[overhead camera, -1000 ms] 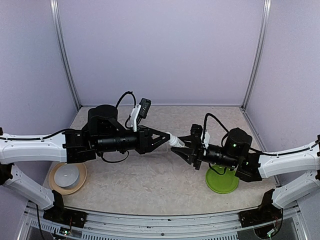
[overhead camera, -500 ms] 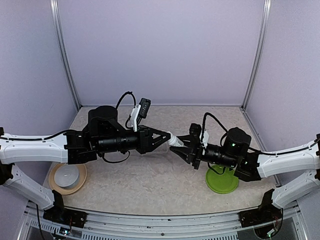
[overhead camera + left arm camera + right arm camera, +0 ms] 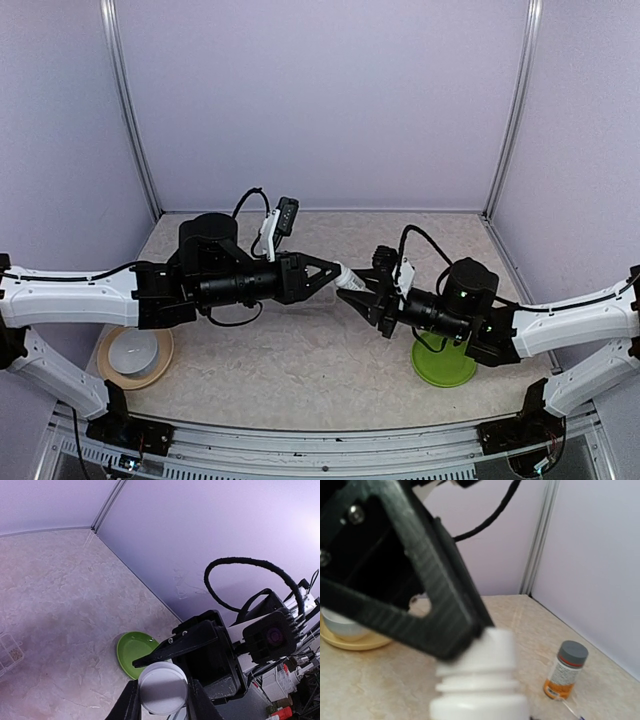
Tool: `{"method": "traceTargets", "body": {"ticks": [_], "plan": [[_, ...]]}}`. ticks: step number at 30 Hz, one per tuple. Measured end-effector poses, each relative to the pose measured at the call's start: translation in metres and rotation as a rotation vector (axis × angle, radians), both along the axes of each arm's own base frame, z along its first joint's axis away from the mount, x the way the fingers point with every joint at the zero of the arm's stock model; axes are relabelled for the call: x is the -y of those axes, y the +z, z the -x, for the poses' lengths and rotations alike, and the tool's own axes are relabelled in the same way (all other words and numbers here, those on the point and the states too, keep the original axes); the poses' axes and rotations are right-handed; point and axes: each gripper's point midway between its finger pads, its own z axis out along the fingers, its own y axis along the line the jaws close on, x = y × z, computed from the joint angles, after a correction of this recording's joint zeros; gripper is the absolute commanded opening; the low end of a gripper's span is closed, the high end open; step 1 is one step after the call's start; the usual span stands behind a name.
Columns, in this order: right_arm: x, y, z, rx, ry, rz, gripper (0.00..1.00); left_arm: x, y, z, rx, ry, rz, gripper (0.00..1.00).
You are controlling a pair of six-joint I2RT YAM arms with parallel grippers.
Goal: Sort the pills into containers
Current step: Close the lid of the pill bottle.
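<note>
L gripper point(image 3: 335, 272): nearly shut, clamped on cap point(image 3: 162, 687); fingers point(image 3: 131, 706) pressed to both sides of it.
R gripper point(image 3: 362, 291): partly open, vial point(image 3: 350, 281) body gripped from opp. side; own fingers not seen in wrist view.
Vial: held in mid-air betw. both grippers over table point(image 3: 300, 360) centre; cap end toward L arm, white cap seated on neck.
Bottle point(image 3: 566, 671): gray cap, orange-white label; stood upright on table near wall, well apart from grippers.
Green plate point(image 3: 443, 363): on table, under R arm.
Bowl point(image 3: 133, 350): white, on tan plate, front L.
</note>
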Motion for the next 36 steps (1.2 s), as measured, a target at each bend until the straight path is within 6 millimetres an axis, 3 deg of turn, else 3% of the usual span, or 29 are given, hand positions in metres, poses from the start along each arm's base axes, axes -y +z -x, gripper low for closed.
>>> {"method": "traceTargets", "body": {"ticks": [15, 36], "plan": [[-0.004, -0.010, -0.004, 0.030, -0.074, 0.061, 0.11, -0.001, -0.011, -0.005, -0.005, 0.017, -0.031, 0.22], [-0.004, 0.017, 0.042, -0.198, 0.170, -0.051, 0.12, -0.001, 0.016, 0.035, 0.241, -0.210, 0.031, 0.28]]}}
